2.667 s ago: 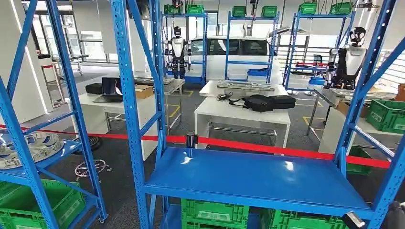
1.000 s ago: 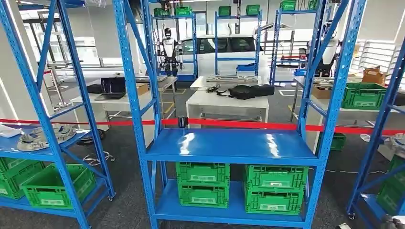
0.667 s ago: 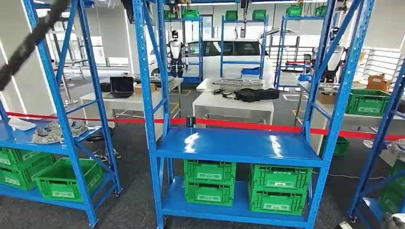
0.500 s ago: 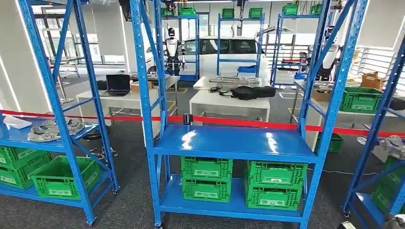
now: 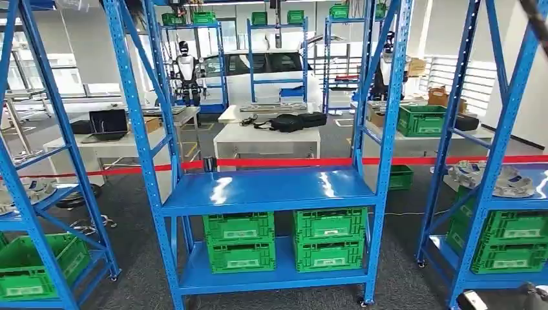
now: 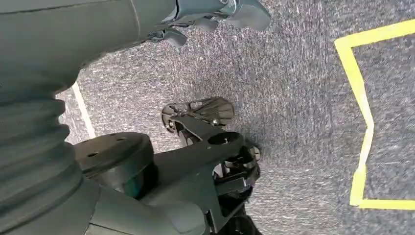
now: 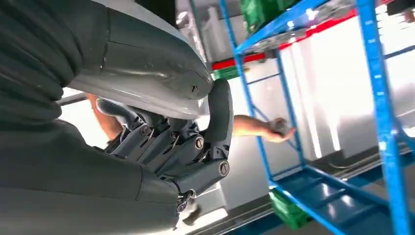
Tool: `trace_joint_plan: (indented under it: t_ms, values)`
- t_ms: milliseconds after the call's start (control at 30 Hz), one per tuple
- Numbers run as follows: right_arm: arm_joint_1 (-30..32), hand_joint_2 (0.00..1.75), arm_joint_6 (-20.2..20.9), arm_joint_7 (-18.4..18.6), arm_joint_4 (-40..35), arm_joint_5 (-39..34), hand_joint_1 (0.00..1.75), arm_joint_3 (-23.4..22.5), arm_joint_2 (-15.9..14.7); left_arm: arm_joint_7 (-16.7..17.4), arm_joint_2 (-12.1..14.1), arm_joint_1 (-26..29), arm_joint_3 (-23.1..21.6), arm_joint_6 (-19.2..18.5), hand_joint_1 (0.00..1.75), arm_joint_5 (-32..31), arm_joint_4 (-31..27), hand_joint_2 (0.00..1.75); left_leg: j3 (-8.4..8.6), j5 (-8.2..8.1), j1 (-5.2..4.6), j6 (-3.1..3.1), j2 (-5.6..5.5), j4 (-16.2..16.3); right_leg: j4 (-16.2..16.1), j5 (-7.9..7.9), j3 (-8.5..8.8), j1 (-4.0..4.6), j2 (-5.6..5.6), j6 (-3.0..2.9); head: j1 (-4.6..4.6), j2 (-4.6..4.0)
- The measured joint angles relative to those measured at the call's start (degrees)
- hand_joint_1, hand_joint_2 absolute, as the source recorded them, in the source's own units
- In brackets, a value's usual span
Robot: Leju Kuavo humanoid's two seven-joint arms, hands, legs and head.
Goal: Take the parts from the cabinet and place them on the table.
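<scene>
Hanging beside the body, with the right hand (image 7: 176, 147) holding nothing: dark fingers (image 7: 161, 147) curled in toward the palm, thick grey thumb (image 7: 219, 112) standing straight. Touches nothing. Beyond it in the right wrist view, a person's hand (image 7: 280, 128) reaching to a blue upright (image 7: 244, 88).

Hanging too, the left hand (image 6: 210, 12), over grey carpet (image 6: 293, 98) marked with yellow tape (image 6: 364, 98). Holds nothing; cannot tell whether its fingers are apart or curled.

Seen from the head view:
- Three blue racks side by side across the frame.
- Centre rack (image 5: 271, 188) in the middle, its waist-level shelf bare and glossy.
- Four green crates (image 5: 240, 228) beneath that shelf, in two stacks of two.
- Right rack (image 5: 484, 194) at the right edge, with pale round parts (image 5: 510, 183) lying on its shelf, at least two; more green crates below them.
- Left rack (image 5: 81, 161) at the left edge, with one more pale part (image 5: 29, 188) on its shelf.
- Red tape (image 5: 284, 161) stretched across behind the racks.
- White bench (image 5: 268, 135) just behind the tape at centre, well apart from the parts, carrying a black bag (image 5: 291, 121).
- Laptop (image 5: 108, 123) on another bench at middle left.
- Two humanoid robots (image 5: 186, 71) and one white car (image 5: 258, 64) near the top of the frame.
</scene>
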Motion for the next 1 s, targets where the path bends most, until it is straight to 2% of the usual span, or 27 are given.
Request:
trace_joint_plan:
  t_ms: [33,67,100,133,167,233,267,300,333,367,400,433,467,500,567,600,633,667,733,767,800,833,867,900,933,967,1000]
  values:
    - [-0.10,1.75,-0.06,0.06,0.15,0.00,1.75,0.00,0.00,0.04,0.04,0.02,0.00,0.06,0.00,0.02,0.00,1.75,2.65,2.66,0.00,0.40,-0.63,-5.15,0.00,0.15,-0.01,-0.01,0.68,0.19,-0.02,0.00]
    - [-0.21,1.75,-0.13,0.04,0.20,0.00,1.75,0.00,0.00,0.11,0.09,0.04,0.00,0.15,0.00,0.09,0.00,1.75,5.43,4.84,0.00,0.86,-2.21,-10.48,0.00,0.30,-0.05,-0.07,1.29,0.38,0.00,0.00]
    - [-0.28,1.75,-0.18,0.02,0.22,0.00,1.75,0.00,0.09,0.11,0.33,0.05,0.00,0.24,0.00,0.31,-0.02,1.75,6.41,4.43,0.00,1.18,-5.06,-13.16,0.00,0.49,-0.17,-0.17,1.62,0.64,-0.02,0.00]
    - [-0.56,1.75,-0.20,-0.02,0.33,0.00,1.75,0.00,0.20,0.11,0.31,0.16,0.00,0.37,0.00,0.57,0.00,1.75,6.60,4.70,0.05,0.95,-4.75,-13.69,0.02,0.68,-0.46,0.11,2.48,1.04,0.04,0.00]
    - [-0.58,1.75,-0.15,0.11,0.48,0.28,1.75,0.00,0.41,0.13,0.33,0.35,0.00,0.46,0.00,0.76,0.00,1.75,6.46,4.78,-0.12,0.97,-4.03,-13.68,-0.15,0.96,-0.62,-0.28,2.97,1.47,0.04,0.00]
    - [-0.53,1.75,0.02,0.68,0.78,0.89,1.75,0.00,0.55,0.09,0.35,0.65,0.00,0.48,0.00,1.01,0.00,1.75,6.88,5.23,-0.34,1.86,-2.80,-14.02,-1.03,1.68,-0.69,-0.41,4.29,2.52,0.02,0.00]
    - [-0.50,1.75,0.02,1.14,0.94,1.09,1.75,0.00,0.50,0.07,0.31,0.67,0.00,0.48,0.00,1.01,0.04,1.75,6.94,6.16,0.43,2.30,-1.86,-15.11,-0.89,1.87,-1.04,-0.60,3.89,2.66,0.02,0.00]
    - [-0.72,1.75,0.09,1.33,1.07,1.18,1.75,0.00,0.52,0.02,0.35,0.64,0.00,0.48,0.00,1.01,0.02,1.75,6.84,6.62,0.23,2.52,-1.46,-15.47,0.17,0.58,-1.63,0.05,0.64,2.78,0.37,0.00]
    - [-1.25,1.75,0.11,1.35,1.14,1.20,1.75,0.00,0.57,-0.02,0.33,0.69,0.00,0.46,0.00,1.05,0.02,1.75,6.65,6.83,0.20,2.78,-0.74,-15.53,2.97,-1.62,-2.90,0.14,-1.32,2.96,0.41,0.00]
    - [-1.55,1.75,0.17,1.35,1.22,1.27,1.75,0.00,0.77,0.02,0.31,0.89,0.00,0.46,0.00,1.05,0.09,1.75,6.39,6.86,0.11,2.84,-0.01,-15.43,7.27,-4.10,-4.60,0.11,-2.19,3.15,0.46,0.00]
    - [-1.54,1.75,0.22,1.38,1.31,1.38,1.75,0.00,0.92,0.07,0.26,1.11,0.00,0.46,0.00,1.05,0.13,1.75,6.26,6.86,0.09,2.85,0.69,-15.33,11.25,-5.93,-6.07,0.12,-2.43,3.28,0.46,0.00]
    - [-1.48,1.75,0.31,1.35,1.49,1.44,1.75,0.00,1.14,0.09,0.22,1.33,0.00,0.48,0.00,1.03,0.18,1.75,6.08,6.83,0.09,2.89,1.43,-15.23,14.49,-7.06,-7.22,0.12,-2.52,3.42,0.50,0.00]
    - [-1.47,1.75,0.37,1.35,1.66,1.60,1.75,0.00,1.27,0.09,0.20,1.50,0.00,0.48,0.00,1.03,0.20,1.75,5.93,6.80,0.09,2.90,2.28,-15.09,14.89,-6.63,-7.12,0.11,-2.61,3.48,0.50,0.00]
    - [-1.52,1.75,0.46,1.42,1.81,1.64,1.75,0.00,1.31,0.09,0.13,1.54,0.00,0.48,0.00,0.98,0.24,1.75,5.82,6.73,0.09,2.88,3.02,-14.91,12.50,-5.09,-5.51,0.11,-2.86,3.53,0.50,0.00]
    - [-1.89,1.75,0.52,1.51,1.81,1.70,1.75,0.00,1.29,0.02,-0.15,1.50,0.00,0.48,0.00,0.85,0.24,1.75,5.75,6.38,0.11,2.61,4.37,-14.45,3.30,-1.33,0.15,0.13,-4.37,3.48,0.55,0.00]
    - [-2.21,1.75,0.50,1.49,1.81,1.68,1.75,0.00,1.31,0.00,-0.17,1.45,0.00,0.48,0.00,0.68,0.24,1.75,5.76,6.11,-0.02,2.30,5.04,-14.08,-0.98,-1.48,2.20,0.34,-6.69,3.23,0.55,0.00]
    - [-2.40,1.75,0.44,1.40,1.81,1.62,1.75,0.00,1.29,-0.02,-0.24,1.38,0.00,0.48,0.00,0.55,0.24,1.75,5.67,5.83,-0.51,1.91,5.50,-13.75,-1.23,-1.18,2.25,0.69,-7.43,2.44,0.55,0.00]
    - [-2.40,1.75,0.35,1.33,1.81,1.45,1.75,0.00,1.31,-0.07,-0.26,1.36,0.00,0.48,0.00,0.55,0.24,1.75,5.74,5.79,-0.39,1.65,5.95,-13.93,-0.93,-1.23,2.11,0.84,-6.40,1.96,0.51,0.00]
    - [-2.05,1.75,0.11,0.96,1.86,1.03,1.75,0.00,1.11,-0.09,-0.28,1.32,0.00,0.48,0.00,0.52,0.24,1.75,6.09,5.73,-0.37,1.25,7.25,-14.11,-0.94,-1.04,1.77,0.94,-5.05,1.47,0.52,0.00]
    - [-1.91,1.75,0.07,0.81,1.88,0.72,1.75,-0.02,1.00,-0.09,-0.26,1.22,0.00,0.50,0.00,0.52,0.22,1.75,6.10,5.46,-0.47,0.77,7.28,-13.88,-1.26,-0.70,1.84,0.43,-4.41,0.96,0.55,0.00]
    - [-1.87,1.75,0.00,0.61,1.86,0.63,1.75,-0.02,0.98,-0.13,-0.24,1.10,0.00,0.52,0.00,0.52,0.22,1.75,5.56,4.59,-0.17,0.18,4.09,-12.90,-1.37,-0.51,1.80,0.21,-3.92,0.64,0.55,0.00]
    - [-1.90,1.75,-0.04,0.57,1.86,0.52,1.75,-0.07,0.96,-0.17,-0.24,1.11,0.00,0.52,0.00,0.52,0.22,1.75,4.61,2.75,0.01,-0.02,1.77,-10.43,-1.37,-0.36,1.70,0.06,-3.49,0.36,0.48,0.00]
    - [-1.81,1.75,-0.09,0.46,1.88,0.55,1.75,-0.09,1.07,-0.17,-0.22,1.23,0.00,0.55,0.00,0.52,0.24,1.75,2.76,0.39,0.13,-0.23,0.63,-6.05,-1.37,-0.27,1.54,0.01,-2.94,0.22,0.44,0.00]
    - [-1.48,1.75,-0.09,0.48,1.86,0.52,1.75,-0.09,1.25,-0.17,-0.15,1.37,0.00,0.57,0.00,0.52,0.24,1.75,0.43,-1.85,0.21,-0.34,0.30,-1.00,-1.36,-0.20,1.36,0.01,-2.15,0.14,0.44,0.00]
    - [-1.09,1.75,-0.09,0.55,1.86,0.42,1.75,-0.13,1.33,-0.15,-0.11,1.55,0.00,0.59,0.00,0.52,0.24,1.75,-1.26,-2.95,0.25,-0.39,0.28,2.59,-1.33,-0.10,1.22,0.02,-1.44,0.14,0.41,0.00]
    - [-0.72,1.75,-0.11,0.59,1.86,0.31,1.75,-0.20,1.36,-0.15,-0.09,1.69,0.00,0.59,0.00,0.50,0.24,1.75,-1.76,-2.74,0.28,-0.38,0.28,3.57,-1.31,-0.05,1.15,0.01,-0.82,0.20,0.44,0.00]
    - [-0.22,1.75,-0.11,0.59,1.86,0.15,1.75,-0.35,1.36,-0.15,-0.04,1.76,0.00,0.59,0.00,0.48,0.24,1.75,-0.85,-0.82,0.34,-0.26,0.18,1.55,-1.23,0.05,1.08,-0.03,0.05,0.34,0.41,0.00]
